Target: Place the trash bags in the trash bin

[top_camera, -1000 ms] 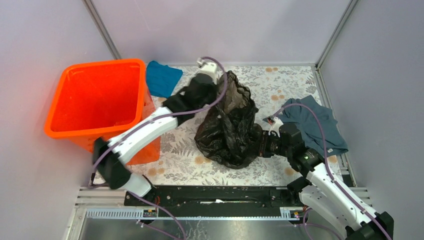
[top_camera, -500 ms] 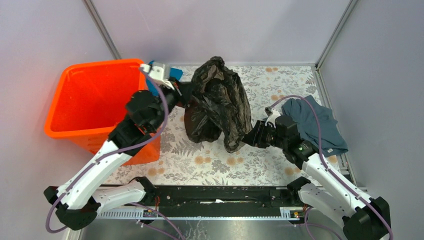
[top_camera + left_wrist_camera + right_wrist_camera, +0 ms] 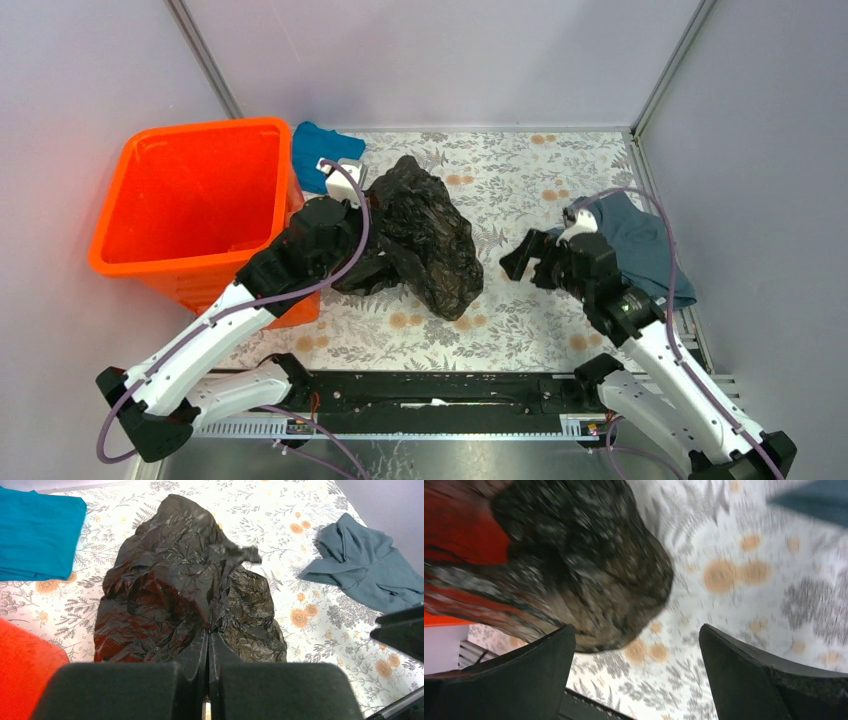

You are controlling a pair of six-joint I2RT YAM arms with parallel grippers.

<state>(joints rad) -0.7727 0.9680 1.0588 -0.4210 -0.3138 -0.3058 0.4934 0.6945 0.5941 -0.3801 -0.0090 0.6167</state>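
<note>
here the left claw (image 3: pixel 207 639), its arm bent low with the orange bin (image 3: pixel 190 127) on its left, pinches the black bag (image 3: pixel 428 235) heaped just ahead; the right claw (image 3: pixel 522 262) gapes wide, clear of the bag.

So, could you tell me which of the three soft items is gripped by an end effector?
The shiny black trash bag, pinched in the shut left end effector; the teal cloth and grey-blue cloth lie ungripped.

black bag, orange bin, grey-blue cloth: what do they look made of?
black trash bag: thin plastic film, glossy, densely creased.
orange trash bin: rigid moulded plastic, smooth, with a rolled rim.
grey-blue cloth: soft matte fabric, probably knit; it lies in loose folds.
</note>
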